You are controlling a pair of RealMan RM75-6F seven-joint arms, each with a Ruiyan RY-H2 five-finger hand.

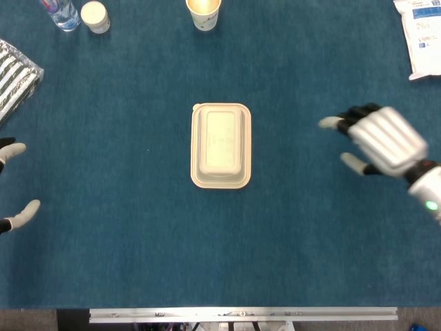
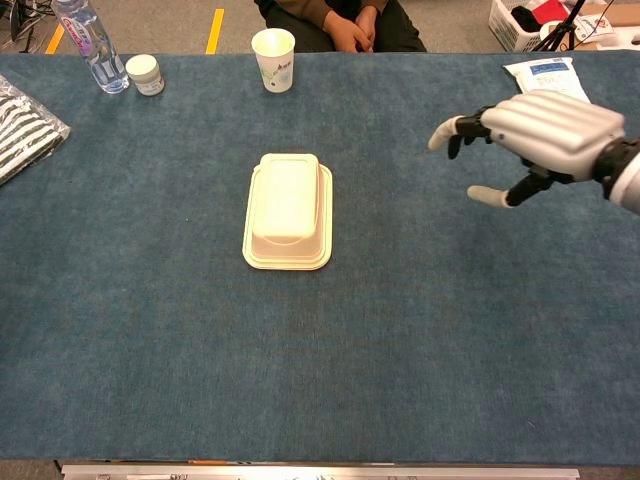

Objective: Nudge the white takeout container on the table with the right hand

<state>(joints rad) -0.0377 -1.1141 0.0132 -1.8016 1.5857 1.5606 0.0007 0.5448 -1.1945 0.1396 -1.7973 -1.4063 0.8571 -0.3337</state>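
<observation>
The white takeout container (image 1: 220, 145) (image 2: 288, 211) lies closed in the middle of the blue table, long side running away from me. My right hand (image 1: 375, 140) (image 2: 530, 140) hovers well to its right, fingers apart and pointing toward it, holding nothing and not touching it. Only two fingertips of my left hand (image 1: 15, 181) show at the left edge of the head view, spread apart with nothing between them. The chest view does not show the left hand.
A paper cup (image 1: 203, 14) (image 2: 274, 58) stands at the back centre. A water bottle (image 2: 91, 45) and a small white jar (image 2: 146, 74) stand back left. A striped cloth (image 1: 15, 76) lies at the left edge, a white packet (image 1: 420, 38) back right. A seated person (image 2: 335, 22) is behind the table.
</observation>
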